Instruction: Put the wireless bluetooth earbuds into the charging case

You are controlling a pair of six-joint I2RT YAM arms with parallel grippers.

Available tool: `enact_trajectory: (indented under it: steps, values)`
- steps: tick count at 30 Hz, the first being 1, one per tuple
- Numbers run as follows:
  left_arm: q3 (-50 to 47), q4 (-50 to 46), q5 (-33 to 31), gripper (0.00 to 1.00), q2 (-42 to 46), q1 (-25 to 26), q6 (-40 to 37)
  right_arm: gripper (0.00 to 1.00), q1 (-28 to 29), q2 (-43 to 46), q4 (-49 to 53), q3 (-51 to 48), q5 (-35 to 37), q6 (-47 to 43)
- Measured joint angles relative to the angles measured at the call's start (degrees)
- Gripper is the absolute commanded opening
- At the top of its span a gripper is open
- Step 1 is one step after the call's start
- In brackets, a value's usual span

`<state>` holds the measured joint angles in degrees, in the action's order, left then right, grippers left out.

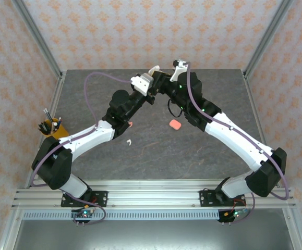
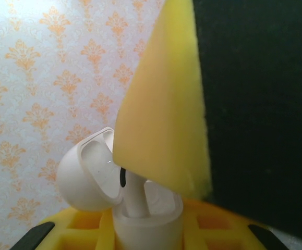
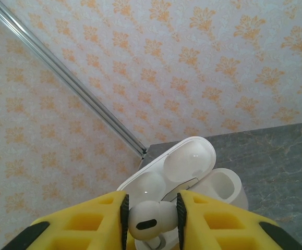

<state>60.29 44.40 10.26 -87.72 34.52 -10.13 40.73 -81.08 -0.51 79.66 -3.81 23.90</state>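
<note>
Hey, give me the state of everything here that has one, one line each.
White charging case, lid open, clamped in left gripper.
White earbud at case, stem down in it, between right gripper fingers; grip unclear.
Loose white earbud, lying on table, not inserted.
Pink earbud, lying on table, not inserted.
Pink case, on table, looks closed.

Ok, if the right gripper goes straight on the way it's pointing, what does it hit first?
The open white charging case, just beyond the white earbud in the right gripper; depth is unclear, they may already touch.

glossy plastic earbud (image 3: 151,219), charging case (image 3: 191,159)
</note>
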Motion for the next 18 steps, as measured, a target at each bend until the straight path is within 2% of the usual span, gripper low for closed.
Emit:
enact_trajectory:
  steps: [4, 14, 18]
  values:
    - [0.00, 0.02, -0.07, 0.00, 0.00, -0.02, 0.46, 0.37, 0.13, -0.44, 0.72, 0.94, 0.17, 0.50]
    - [0.00, 0.02, -0.04, 0.00, 0.00, -0.02, 1.25, 0.39, 0.09, -0.96, 2.27, 2.23, 1.03, 1.14]
    - [0.00, 0.00, -0.02, 0.00, 0.00, 0.00, 1.27, 0.50, -0.81, -0.96, 2.25, 2.23, 0.72, 2.67]
